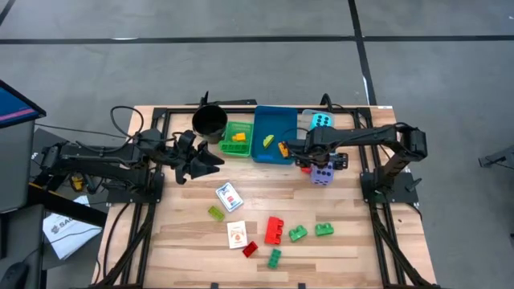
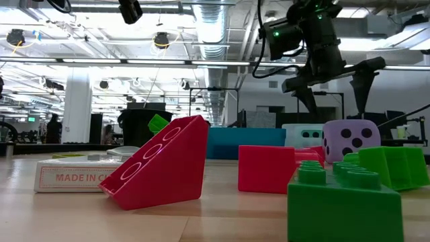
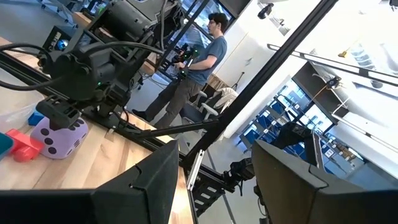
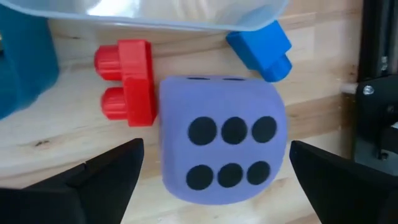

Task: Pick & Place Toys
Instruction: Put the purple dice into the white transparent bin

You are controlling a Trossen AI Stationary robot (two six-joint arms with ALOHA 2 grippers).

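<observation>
A purple foam die [image 4: 221,140] rests on the table at the far right, six black dots up. A red brick [image 4: 127,81] and a blue brick [image 4: 264,50] lie right beside it. My right gripper [image 2: 332,94] hangs open above the die, pointing down, one finger out to each side of it and clear of it. My left gripper [image 1: 215,160] is held level over the table's left part, open, with nothing between its fingers. Two white card packs [image 1: 229,196] and several red and green bricks [image 1: 298,234] lie toward the near edge.
Along the far edge stand a black cup [image 1: 210,122], a green tray [image 1: 235,138] holding a yellow brick, a blue tray [image 1: 273,132], and a clear tray with a cyan die [image 1: 321,120]. A person [image 3: 199,62] stands in the room beyond the table.
</observation>
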